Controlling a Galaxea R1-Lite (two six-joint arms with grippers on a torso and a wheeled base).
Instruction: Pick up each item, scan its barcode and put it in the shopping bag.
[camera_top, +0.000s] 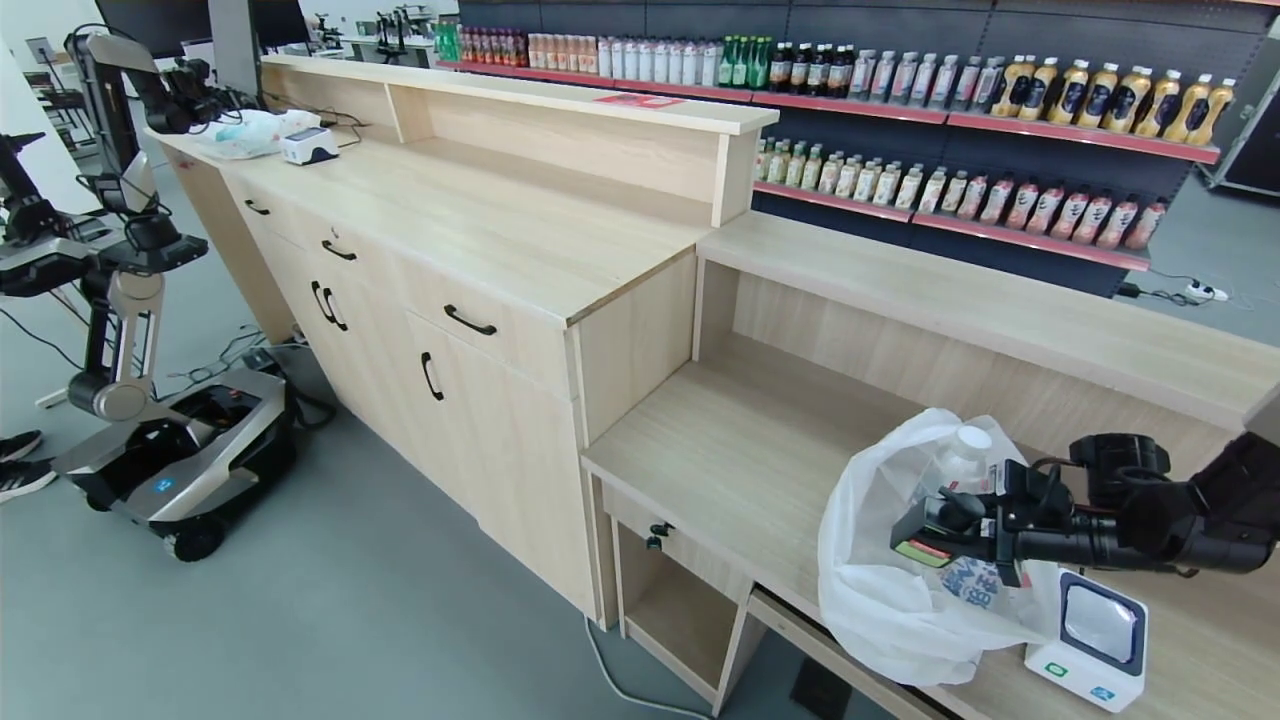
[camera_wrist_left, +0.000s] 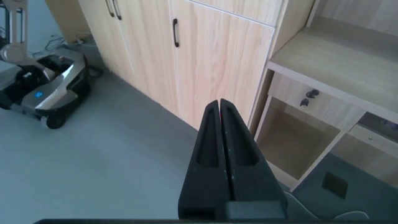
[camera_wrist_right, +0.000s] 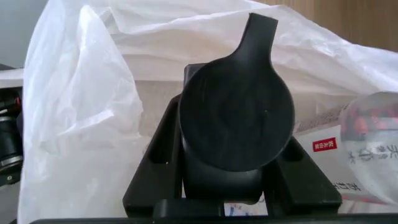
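My right gripper (camera_top: 928, 530) hangs over the mouth of the white shopping bag (camera_top: 880, 570), shut on a dark round item (camera_top: 925, 545) with a red and green edge. In the right wrist view that black item (camera_wrist_right: 236, 112) sits between the fingers (camera_wrist_right: 155, 162), with the bag (camera_wrist_right: 87, 106) open right beyond it. A white-capped bottle (camera_top: 966, 445) and labelled packets (camera_wrist_right: 367, 137) lie inside the bag. The white barcode scanner (camera_top: 1095, 635) stands beside the bag, under my right arm. My left gripper (camera_wrist_left: 220, 104) is shut on nothing, above the grey floor beside the cabinet.
The bag and scanner rest on a low wooden desk (camera_top: 740, 450) with a raised back ledge (camera_top: 1000, 310). A taller counter (camera_top: 480, 220) runs to the left, with another bag (camera_top: 250, 135) and scanner (camera_top: 308, 146) on it. Another robot (camera_top: 130, 400) stands on the floor at left. Bottle shelves (camera_top: 900, 90) line the back.
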